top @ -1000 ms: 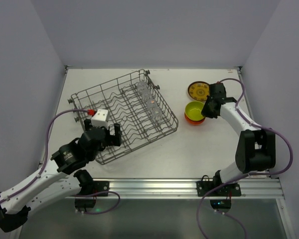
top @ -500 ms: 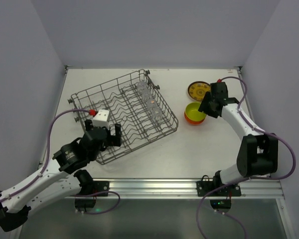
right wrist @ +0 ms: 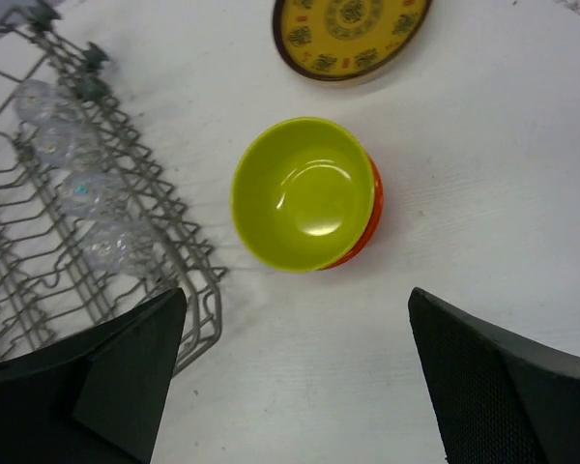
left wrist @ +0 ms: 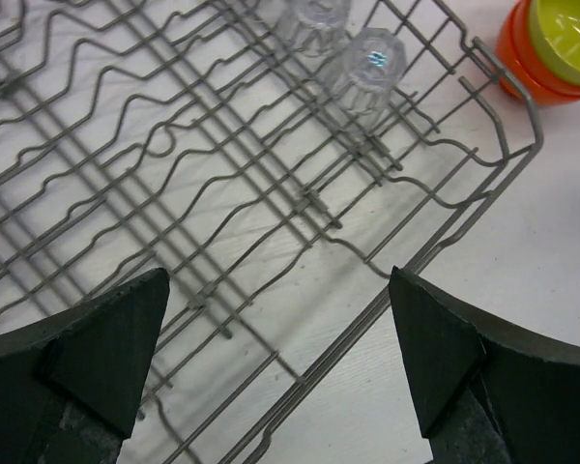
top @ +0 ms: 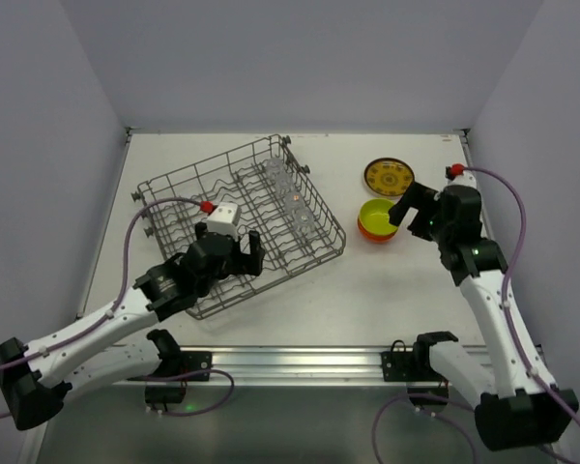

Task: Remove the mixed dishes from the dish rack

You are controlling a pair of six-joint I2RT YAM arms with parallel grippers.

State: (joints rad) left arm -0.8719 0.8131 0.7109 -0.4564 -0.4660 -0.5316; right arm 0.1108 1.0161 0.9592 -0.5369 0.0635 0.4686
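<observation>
**Top view.** The wire dish rack (top: 222, 208) sits at an angle on the left half of the white counter (top: 406, 290). A row of clear glasses (top: 292, 198) stands along its right side. To the right of the rack, and outside it, a lime bowl (top: 378, 215) is nested in an orange bowl (top: 369, 234). A patterned plate (top: 387, 177) lies flat just beyond them. The left pincer (top: 240, 259) hangs over the near part of the rack, spread wide and empty. The right pincer (top: 409, 217) is just beside the stacked bowls on their right, also wide and empty.

**Left wrist view.** Both fingers (left wrist: 97, 348) frame bare rack wires. Two glasses show at the top, and the bowls lie past the rack's corner.

**Right wrist view.** The fingers stand far apart over the counter, clear of the lime bowl, which sits upright. The plate is beyond it, and the rack with its glasses is on the left.
</observation>
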